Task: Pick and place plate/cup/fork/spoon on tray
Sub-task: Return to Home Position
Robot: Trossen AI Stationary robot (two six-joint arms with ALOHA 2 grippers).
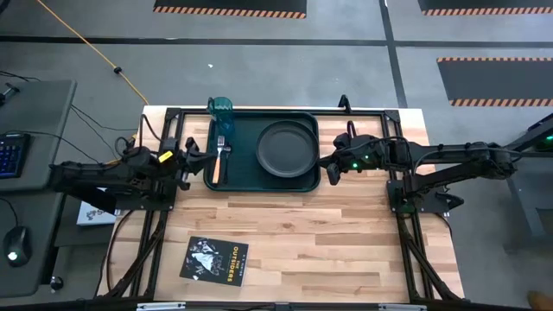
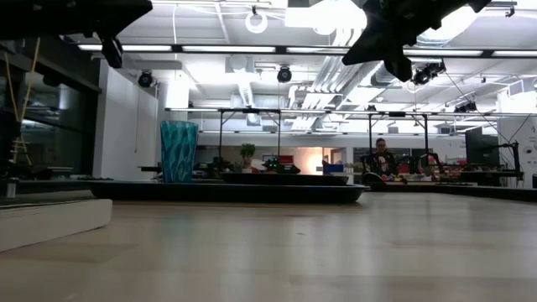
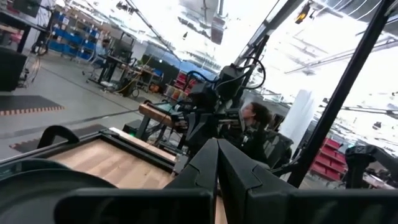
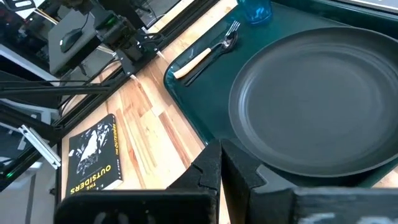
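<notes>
The dark green tray (image 1: 259, 177) lies at the table's far middle. The dark plate (image 1: 288, 149) lies flat on its right half, also in the right wrist view (image 4: 317, 93). The fork (image 1: 219, 157) and the dark spoon (image 4: 211, 57) lie side by side on the tray's left part. The teal cup (image 1: 220, 108) stands upright at the tray's far left corner, also in the low view (image 2: 179, 151). My left gripper (image 1: 192, 161) is shut and empty just left of the tray. My right gripper (image 1: 328, 169) is shut and empty at the tray's right edge, above the table.
A black booklet with white print (image 1: 215, 260) lies near the table's front edge, left of the middle. Black frame rails run along the table's sides. Bare wood lies between the tray and the booklet. A person (image 2: 382, 155) sits far off in the room.
</notes>
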